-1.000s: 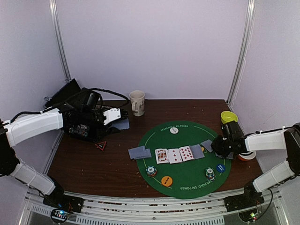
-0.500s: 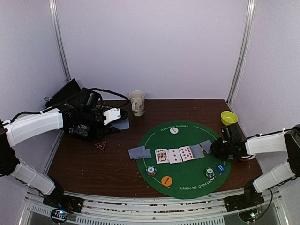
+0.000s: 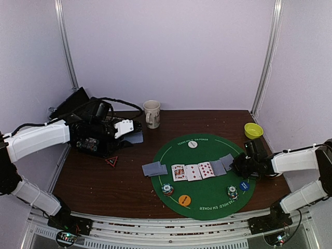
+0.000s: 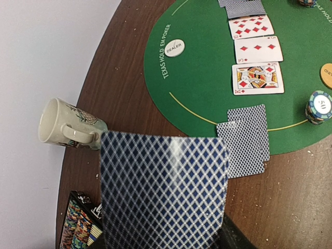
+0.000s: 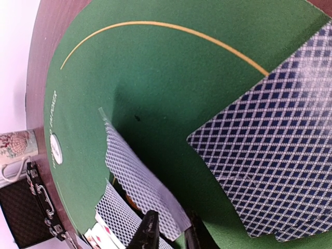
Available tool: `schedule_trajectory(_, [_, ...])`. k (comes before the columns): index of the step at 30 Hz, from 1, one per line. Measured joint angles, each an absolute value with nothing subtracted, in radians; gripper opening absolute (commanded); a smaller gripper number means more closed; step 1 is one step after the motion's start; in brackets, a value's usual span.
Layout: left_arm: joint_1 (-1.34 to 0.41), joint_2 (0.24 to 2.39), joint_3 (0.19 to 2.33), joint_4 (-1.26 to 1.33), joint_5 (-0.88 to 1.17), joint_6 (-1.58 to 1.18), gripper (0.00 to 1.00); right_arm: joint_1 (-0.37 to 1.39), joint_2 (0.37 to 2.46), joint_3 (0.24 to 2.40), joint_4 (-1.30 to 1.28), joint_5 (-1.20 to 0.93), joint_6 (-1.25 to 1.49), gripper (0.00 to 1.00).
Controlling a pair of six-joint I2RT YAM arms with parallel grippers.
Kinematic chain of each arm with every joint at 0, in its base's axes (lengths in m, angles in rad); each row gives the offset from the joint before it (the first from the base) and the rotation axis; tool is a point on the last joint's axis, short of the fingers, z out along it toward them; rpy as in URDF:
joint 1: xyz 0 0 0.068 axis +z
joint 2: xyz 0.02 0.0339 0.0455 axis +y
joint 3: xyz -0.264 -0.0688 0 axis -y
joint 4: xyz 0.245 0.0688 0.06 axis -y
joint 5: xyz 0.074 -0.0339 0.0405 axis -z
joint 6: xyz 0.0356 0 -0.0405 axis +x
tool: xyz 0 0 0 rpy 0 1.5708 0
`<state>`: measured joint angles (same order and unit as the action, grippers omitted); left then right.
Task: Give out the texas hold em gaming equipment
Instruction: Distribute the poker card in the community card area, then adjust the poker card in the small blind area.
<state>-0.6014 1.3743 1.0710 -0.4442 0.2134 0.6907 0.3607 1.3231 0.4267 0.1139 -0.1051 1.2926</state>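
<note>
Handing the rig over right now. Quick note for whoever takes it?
Left gripper: shut on a spare card, face down, off the mat, near the mug.
Right gripper: apparently just letting go of a lifted card at the mat's right side.
Done: three face-up cards in a row, card pair at mat's left edge, two chip stacks, dealer button, orange button, blue button.
To do: probably place the held card.
</note>
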Motion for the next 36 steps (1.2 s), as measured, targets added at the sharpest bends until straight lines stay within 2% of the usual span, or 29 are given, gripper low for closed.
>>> schedule_trajectory(12, [-0.601, 1.373, 1.071, -0.444, 0.213, 0.691, 0.50, 0.361, 1.207, 0.462, -0.033, -0.083, 1.229, 0.32])
schedule_trajectory(19, [-0.601, 1.372, 1.071, -0.444, 0.213, 0.691, 0.50, 0.302, 1.187, 0.596, -0.161, -0.033, 1.038, 0.35])
schedule_trajectory(28, [-0.601, 1.365, 1.069, -0.443, 0.212, 0.691, 0.50, 0.203, 1.535, 0.966, -0.313, 0.017, 0.640, 0.35])
schedule_trajectory(36, [-0.602, 1.362, 1.069, -0.443, 0.212, 0.691, 0.50, 0.212, 1.700, 1.011, -0.440, 0.030, 0.472, 0.35])
